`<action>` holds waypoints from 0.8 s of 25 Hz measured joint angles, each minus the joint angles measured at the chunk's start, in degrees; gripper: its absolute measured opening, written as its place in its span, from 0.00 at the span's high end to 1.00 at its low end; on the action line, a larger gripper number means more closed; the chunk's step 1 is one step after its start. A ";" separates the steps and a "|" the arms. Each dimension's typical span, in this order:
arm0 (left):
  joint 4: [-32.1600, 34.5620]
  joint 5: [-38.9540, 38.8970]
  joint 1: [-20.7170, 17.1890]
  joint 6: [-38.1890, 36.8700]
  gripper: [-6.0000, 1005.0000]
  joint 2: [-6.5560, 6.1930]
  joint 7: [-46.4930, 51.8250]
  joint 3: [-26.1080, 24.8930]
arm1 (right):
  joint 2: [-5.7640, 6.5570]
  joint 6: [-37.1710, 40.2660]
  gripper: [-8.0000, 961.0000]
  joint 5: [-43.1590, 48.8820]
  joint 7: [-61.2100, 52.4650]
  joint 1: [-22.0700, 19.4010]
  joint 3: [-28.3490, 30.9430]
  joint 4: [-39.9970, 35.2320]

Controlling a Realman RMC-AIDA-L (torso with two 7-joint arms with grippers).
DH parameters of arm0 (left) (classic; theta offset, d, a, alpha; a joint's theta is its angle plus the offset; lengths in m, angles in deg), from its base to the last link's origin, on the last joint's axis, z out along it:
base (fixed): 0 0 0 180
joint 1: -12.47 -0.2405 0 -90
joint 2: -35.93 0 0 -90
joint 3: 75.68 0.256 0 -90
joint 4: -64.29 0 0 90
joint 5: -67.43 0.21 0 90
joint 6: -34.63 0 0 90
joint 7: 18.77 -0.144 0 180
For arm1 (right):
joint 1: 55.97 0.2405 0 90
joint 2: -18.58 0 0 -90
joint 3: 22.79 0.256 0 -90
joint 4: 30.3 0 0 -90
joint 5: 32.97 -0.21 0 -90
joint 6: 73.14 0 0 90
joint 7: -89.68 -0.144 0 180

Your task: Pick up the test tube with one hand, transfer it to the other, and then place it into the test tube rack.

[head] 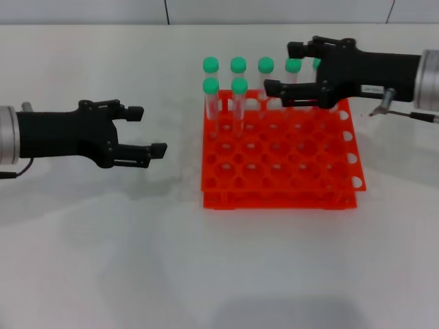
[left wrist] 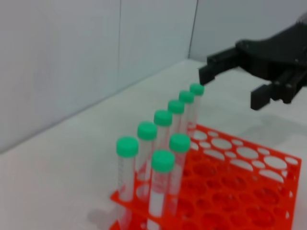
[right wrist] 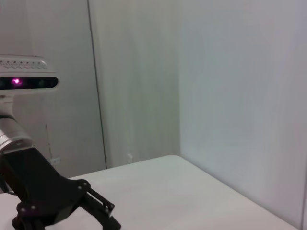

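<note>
Green-capped clear plastic tubes (head: pixel 210 89) are being kept upright along the far rows of the bright orange-red plastic rack (head: pixel 278 161). The black right gripper (head: pixel 285 67) is being hovered open and empty above them; the black left gripper (head: pixel 146 130) is being held open, empty, well apart. A careful withdrawal seems next.

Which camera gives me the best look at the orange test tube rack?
The head view: it shows the whole test tube rack from above, most holes visible, with the right gripper hovering over its far edge. The left wrist view shows only part of the rack, its near corner cut off. The right wrist view shows none of it.
</note>
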 joint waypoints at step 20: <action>-0.08 -8.91 -0.98 -0.11 0.12 0.50 -1.56 -3.02 | 2.04 4.20 0.11 7.49 0.37 -2.97 6.68 -0.18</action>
